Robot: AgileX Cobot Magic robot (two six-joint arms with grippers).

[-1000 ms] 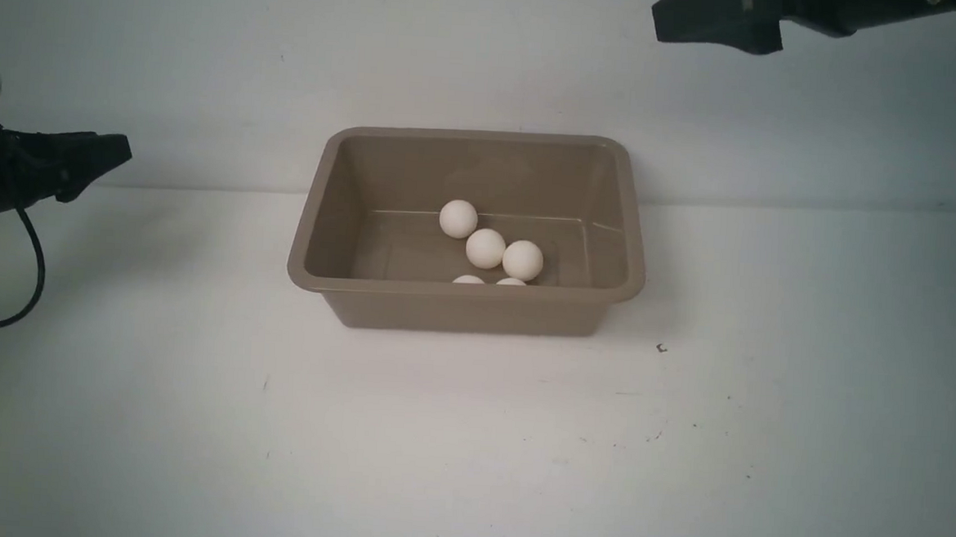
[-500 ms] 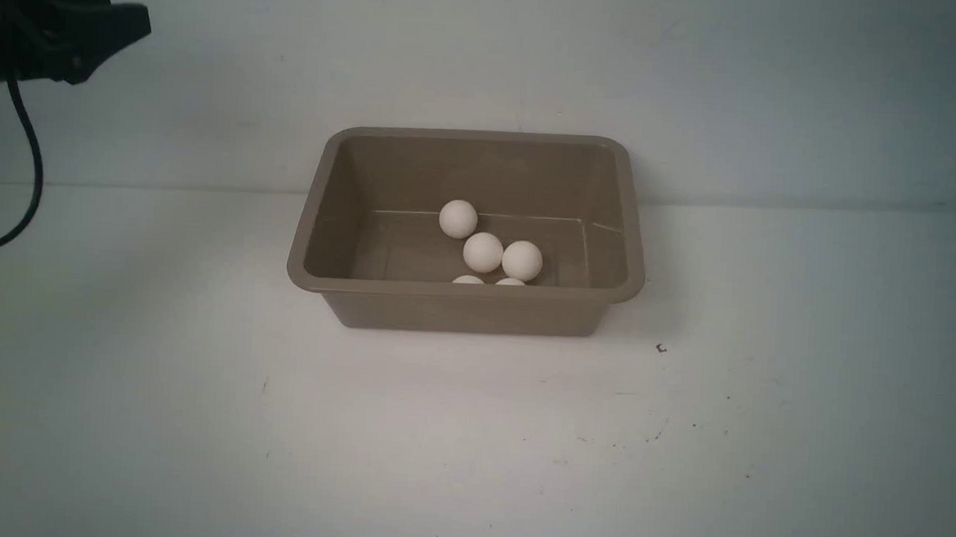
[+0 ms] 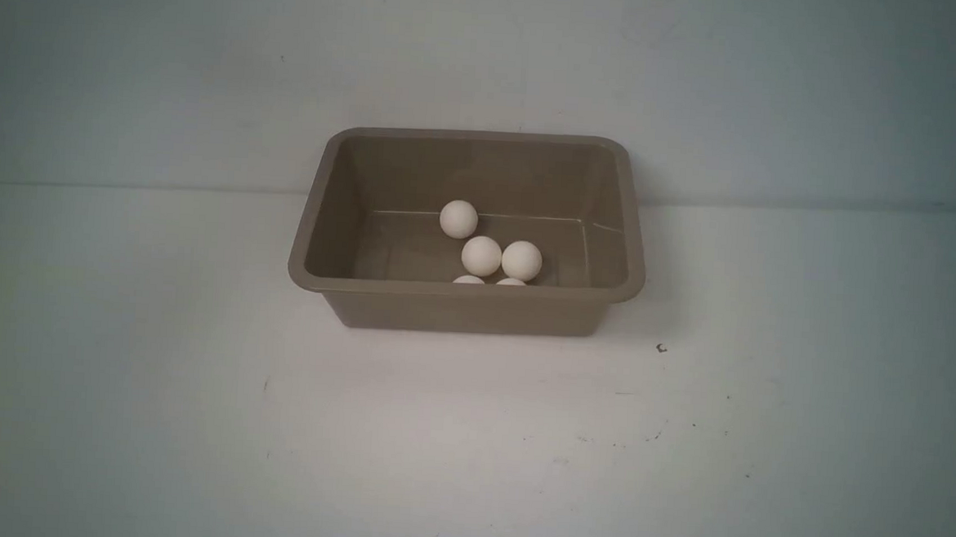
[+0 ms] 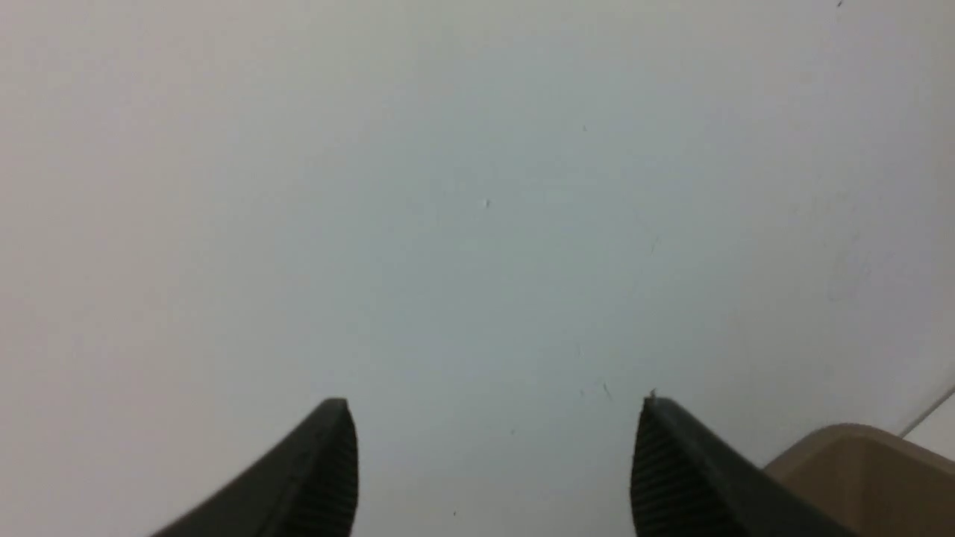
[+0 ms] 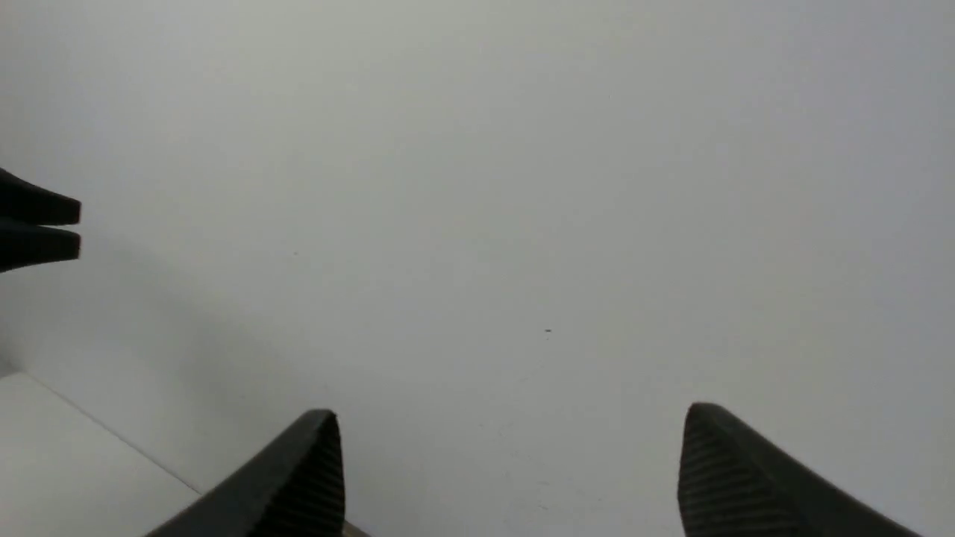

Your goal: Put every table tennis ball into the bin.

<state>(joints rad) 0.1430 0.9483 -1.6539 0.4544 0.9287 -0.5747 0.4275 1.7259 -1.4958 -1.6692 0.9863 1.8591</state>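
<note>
Left gripper [image 4: 492, 406]: fingers spread apart, nothing between them; only dark scrap of arm shows at top-left corner of front view. Table [image 3: 192, 409] centre: bin [image 3: 460, 289] upright, close to back wall [image 3: 489, 56]. Five table tennis balls [image 3: 481, 255] inside bin, clustered mid-floor toward near side, two half hidden behind front rim. Right gripper [image 5: 511, 410]: fingers wide apart, empty.

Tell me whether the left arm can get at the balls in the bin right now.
Probably yes: the bin is open-topped, nothing hangs over the balls, and the left fingers stand open and empty. Two sit half hidden behind its near rim, likely trickier.
</note>
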